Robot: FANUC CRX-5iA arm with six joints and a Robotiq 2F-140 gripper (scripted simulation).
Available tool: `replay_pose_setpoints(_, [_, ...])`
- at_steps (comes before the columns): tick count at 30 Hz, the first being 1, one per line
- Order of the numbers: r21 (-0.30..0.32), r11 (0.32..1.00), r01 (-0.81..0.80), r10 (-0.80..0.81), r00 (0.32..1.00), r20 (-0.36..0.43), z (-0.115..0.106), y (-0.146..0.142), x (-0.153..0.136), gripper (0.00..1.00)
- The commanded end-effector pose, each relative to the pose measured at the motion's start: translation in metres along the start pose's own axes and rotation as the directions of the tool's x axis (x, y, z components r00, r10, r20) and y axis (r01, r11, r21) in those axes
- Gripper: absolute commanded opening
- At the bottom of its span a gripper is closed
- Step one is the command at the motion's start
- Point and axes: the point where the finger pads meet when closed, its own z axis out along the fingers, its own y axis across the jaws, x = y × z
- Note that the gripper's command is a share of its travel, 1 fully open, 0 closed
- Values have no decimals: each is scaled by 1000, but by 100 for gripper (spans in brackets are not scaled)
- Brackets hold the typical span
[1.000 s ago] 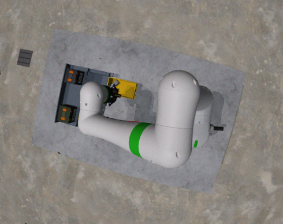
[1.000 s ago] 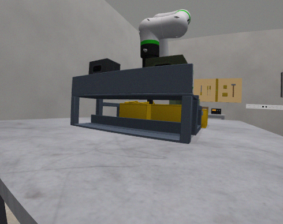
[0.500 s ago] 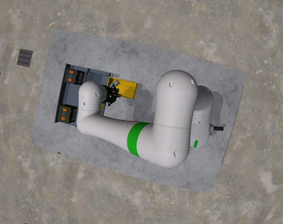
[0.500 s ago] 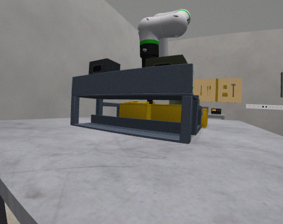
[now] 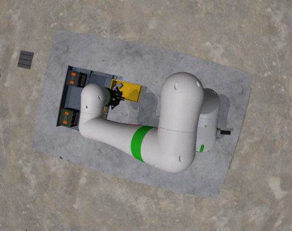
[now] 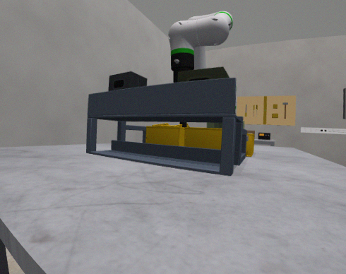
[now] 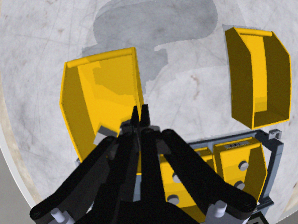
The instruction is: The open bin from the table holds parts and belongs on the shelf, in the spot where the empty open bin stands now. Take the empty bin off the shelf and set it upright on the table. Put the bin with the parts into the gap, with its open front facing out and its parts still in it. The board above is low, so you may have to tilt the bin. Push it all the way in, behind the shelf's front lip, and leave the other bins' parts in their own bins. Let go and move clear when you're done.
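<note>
My gripper (image 5: 122,97) (image 7: 142,114) is shut on the right side wall of the yellow bin with parts (image 5: 130,90) (image 7: 112,80). A grey part (image 5: 120,86) (image 7: 106,134) shows in that bin, partly behind the gripper. The bin's inner end is at the shelf's front edge, its open front facing out; its exact height and tilt are unclear. The empty yellow bin (image 7: 259,75) (image 6: 251,145) stands upright on the table. The shelf (image 6: 160,100) (image 7: 275,167) has a gap at the left in the exterior view. The gap is mostly hidden by my fingers in the wrist view.
Two yellow bins (image 7: 240,170) (image 7: 192,165) with grey parts stand side by side on the shelf, right of the held bin in the wrist view. A black box (image 5: 76,78) (image 6: 128,81) and an olive box (image 5: 69,117) (image 6: 206,74) stand on top of the shelf.
</note>
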Motion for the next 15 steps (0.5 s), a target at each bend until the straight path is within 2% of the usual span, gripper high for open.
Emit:
replay_pose_setpoints(1, [0,1000,0,0,1000,2,-1,0,-1,10])
replay_pose_setpoints(15, [0,1000,0,0,1000,2,-2,0,-6,10])
